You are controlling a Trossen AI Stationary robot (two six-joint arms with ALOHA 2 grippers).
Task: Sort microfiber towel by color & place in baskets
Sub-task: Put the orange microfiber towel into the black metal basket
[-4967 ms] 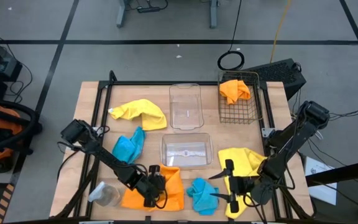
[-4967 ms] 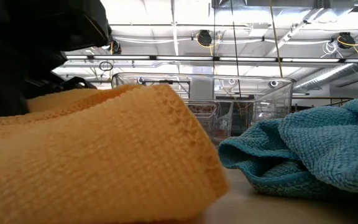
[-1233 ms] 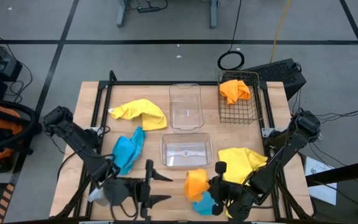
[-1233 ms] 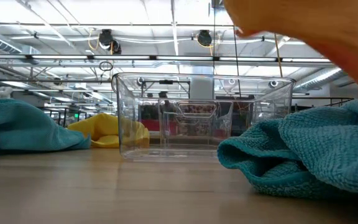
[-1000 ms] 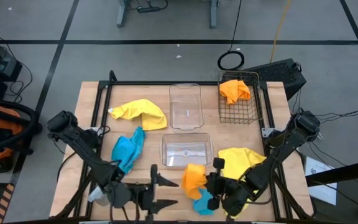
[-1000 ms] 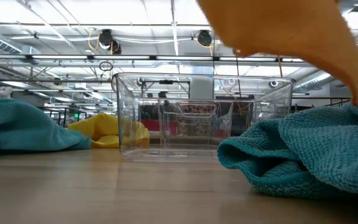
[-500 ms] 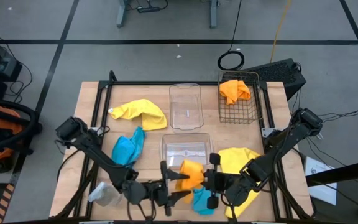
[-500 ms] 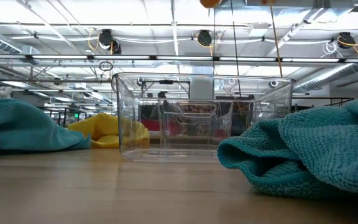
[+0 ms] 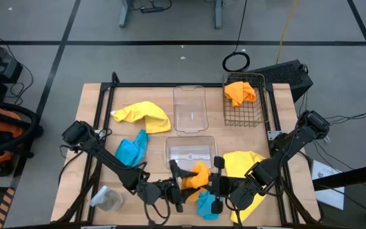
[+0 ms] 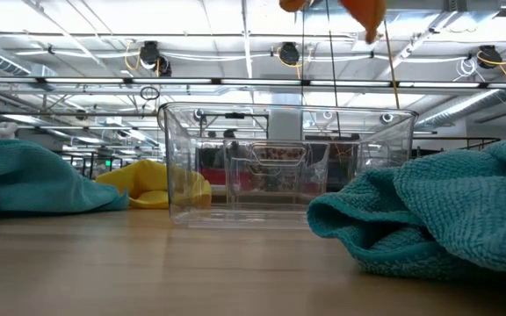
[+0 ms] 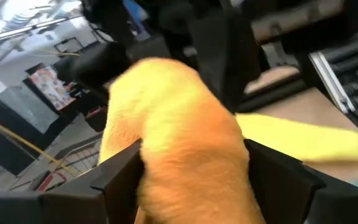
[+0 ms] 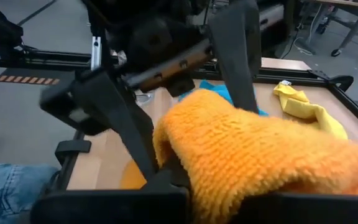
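Observation:
An orange towel hangs bunched in the air by the near clear bin's front wall. My right gripper is shut on it from the right. My left gripper is open, with one finger on either side of that towel. A blue towel lies on the table below them. A second orange towel lies in the wire basket. Two yellow towels and another blue one lie on the table. My right gripper pinches the orange towel's bunched right part between its fingers, coming about level from the table's right. The towel's own bulk hides the exact spot. The towel is lifted clear of the table. My left gripper brackets the towel from the left; whether its fingers touch it, I cannot tell.
A second clear bin stands behind the near one. A small clear jar lies at the near left. The two arms meet close together over the table's near middle.
My left gripper has lifted the orange towel off the table, and my right gripper has closed on it in the air; in the low view it has risen almost out of the picture's top. My left gripper, now open, has moved toward the right edge until its fingers stand around the towel.

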